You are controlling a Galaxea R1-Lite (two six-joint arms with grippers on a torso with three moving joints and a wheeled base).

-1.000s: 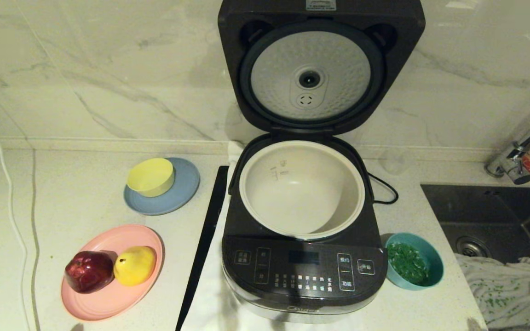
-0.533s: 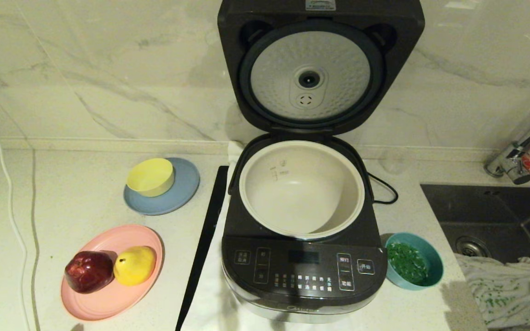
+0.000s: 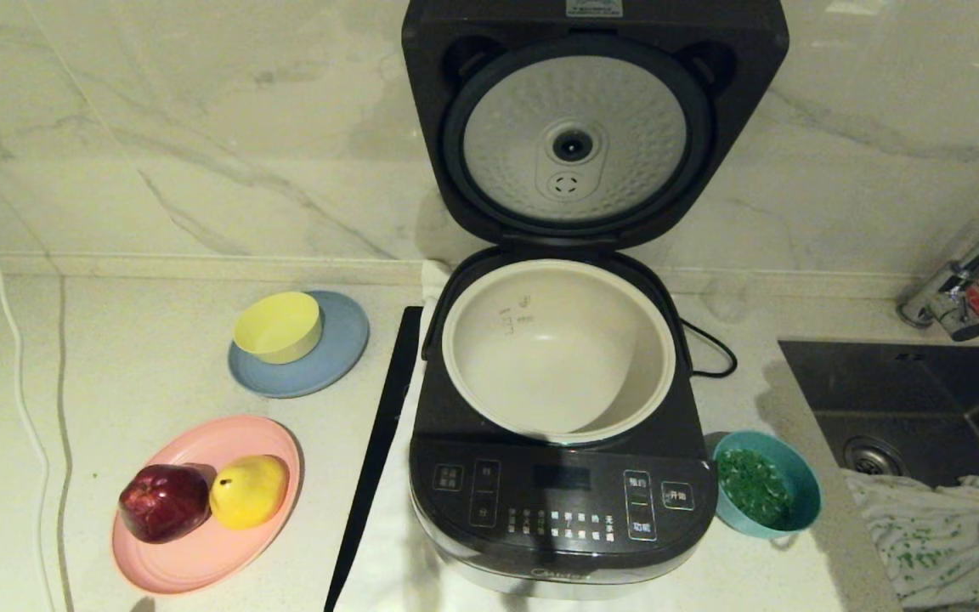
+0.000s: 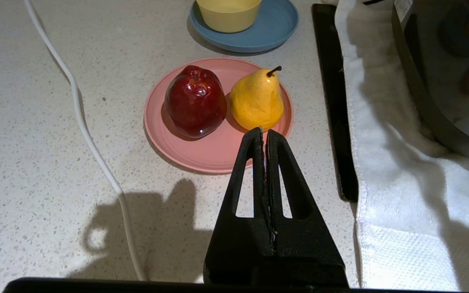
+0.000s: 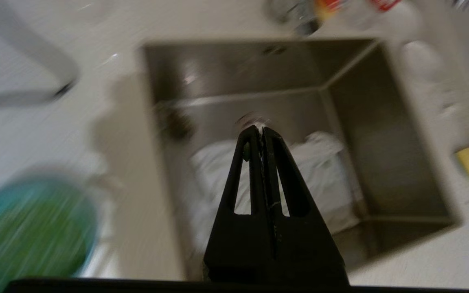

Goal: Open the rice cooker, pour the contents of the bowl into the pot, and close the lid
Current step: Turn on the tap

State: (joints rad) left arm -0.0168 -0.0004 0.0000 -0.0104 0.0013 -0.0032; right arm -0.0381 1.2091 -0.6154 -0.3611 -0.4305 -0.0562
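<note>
- Rice cooker (image 3: 559, 476): recorded standing on a white cloth (image 4: 385, 134) on the counter (image 3: 132, 357), in the same place as a second earlier.
- Lid (image 3: 596, 119): found raised upright against the wall, its dimpled silver underside turned to the front; the opening step was judged already done.
- Pot (image 3: 557, 348): seated in the cooker, cream-white and seen empty; nothing had yet been poured.
- Bowl (image 3: 766, 493): noted on the counter just beside the cooker's front right corner, holding chopped green; no shift from the earlier pictures was noted.
- Change logged: a dark shadow, lying low beside the bowl half a second earlier, was found spread further up the counter between the cooker and the sink (image 3: 923, 399). This was taken as a sign that the right arm was on the move towards the bowl.
- Right gripper (image 5: 260, 129): out of the head view; in its own wrist view it was seen above the sink, fingers pressed together on nothing, the bowl off to one side.
- Left gripper (image 4: 264, 131): idle above the pink plate (image 4: 214, 150) bearing a red apple (image 4: 196, 99) and a yellow pear (image 4: 257, 99); fingers closed, nothing held.
- Next step judged: the bowl to be grasped and lifted.
</note>
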